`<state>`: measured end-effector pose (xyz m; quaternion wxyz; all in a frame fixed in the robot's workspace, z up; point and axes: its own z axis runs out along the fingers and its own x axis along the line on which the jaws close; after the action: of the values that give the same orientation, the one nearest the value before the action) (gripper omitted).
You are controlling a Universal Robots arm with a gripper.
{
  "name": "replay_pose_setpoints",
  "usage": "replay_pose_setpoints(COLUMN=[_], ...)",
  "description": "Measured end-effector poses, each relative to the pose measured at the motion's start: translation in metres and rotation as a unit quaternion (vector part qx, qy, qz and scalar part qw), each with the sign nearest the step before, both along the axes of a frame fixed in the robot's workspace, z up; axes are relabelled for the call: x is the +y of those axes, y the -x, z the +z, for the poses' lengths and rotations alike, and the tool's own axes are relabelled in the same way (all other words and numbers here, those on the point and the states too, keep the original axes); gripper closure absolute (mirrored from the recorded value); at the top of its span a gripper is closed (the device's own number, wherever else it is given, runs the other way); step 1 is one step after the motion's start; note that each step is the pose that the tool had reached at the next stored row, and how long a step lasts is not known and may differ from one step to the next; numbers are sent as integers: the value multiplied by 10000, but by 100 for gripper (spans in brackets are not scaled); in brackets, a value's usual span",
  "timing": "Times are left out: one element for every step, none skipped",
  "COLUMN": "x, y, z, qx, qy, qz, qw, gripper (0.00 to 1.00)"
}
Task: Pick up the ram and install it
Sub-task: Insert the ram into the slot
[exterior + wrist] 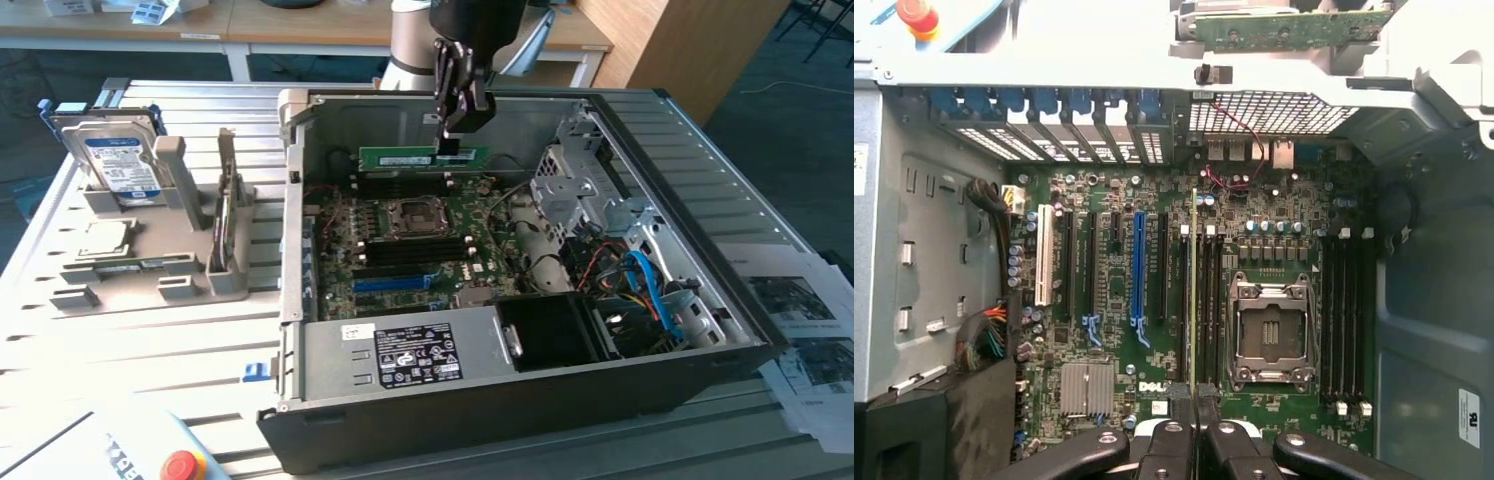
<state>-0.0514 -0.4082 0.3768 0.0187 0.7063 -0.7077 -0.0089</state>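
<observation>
Stands open on top across the whole case (296, 200), so free to come down straight over the motherboard (414, 245). Narrows at the exterior view's right, against the drive cage (587, 185) and loose cables (641, 285). Closed off toward the exterior camera by the power supply (400, 350) and the black fan housing (554, 335). Tight around the ram (416, 157), hanging over the memory slots (1209, 290), with the CPU socket (1271, 330) low just beside. Outside the case, open tabletop (134, 340), except the grey holder (147, 275) with its upright hard drive (118, 160).
</observation>
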Motion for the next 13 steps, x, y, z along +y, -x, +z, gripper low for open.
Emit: replay_pose_setpoints(x=[0, 0, 0, 0, 0, 0, 0, 0, 0, 0, 0, 0, 0], y=[0, 0, 0, 0, 0, 0, 0, 0, 0, 0, 0, 0, 0], z=[-7, -16, -26, -37, -46, -54, -61, -68, -76, -85, -96, -107, -117], qx=[0, 0, 0, 0, 0, 0, 0, 0, 0, 0, 0, 0, 0], qy=[0, 0, 0, 1, 1, 1, 2, 2, 2, 2, 2, 2, 2], qz=[0, 0, 0, 0, 0, 0, -1, 0, 0, 0, -1, -1, -1], qw=[10000, 10000, 10000, 10000, 10000, 10000, 10000, 10000, 10000, 10000, 10000, 10000, 10000], gripper=[88, 88, 88, 88, 88, 88, 88, 88, 88, 88, 88, 88, 88])
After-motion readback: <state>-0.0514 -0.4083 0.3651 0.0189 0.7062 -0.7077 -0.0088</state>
